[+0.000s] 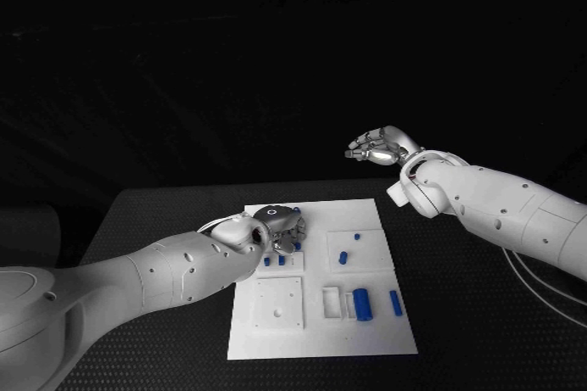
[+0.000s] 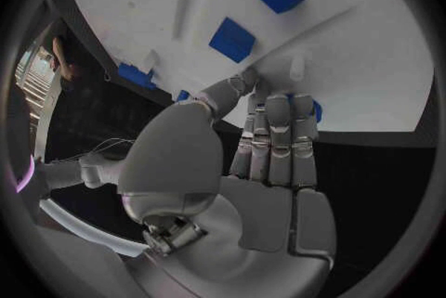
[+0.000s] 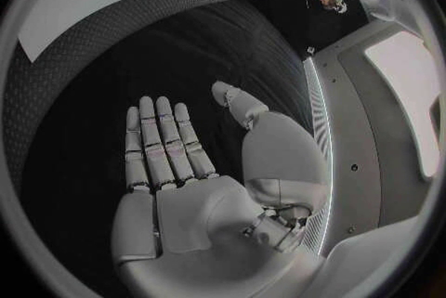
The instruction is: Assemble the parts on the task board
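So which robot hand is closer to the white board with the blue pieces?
The left hand. It is right over the task board, by its far left corner. The right hand is raised beyond the board's far edge.

Left hand hides board corner; fingers' contact unclear.

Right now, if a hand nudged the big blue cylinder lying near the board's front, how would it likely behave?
The blue cylinder lies on its side on the task board, so it would probably roll. It looks rigid and small, likely light. Its smooth surface may slip in a pinch.
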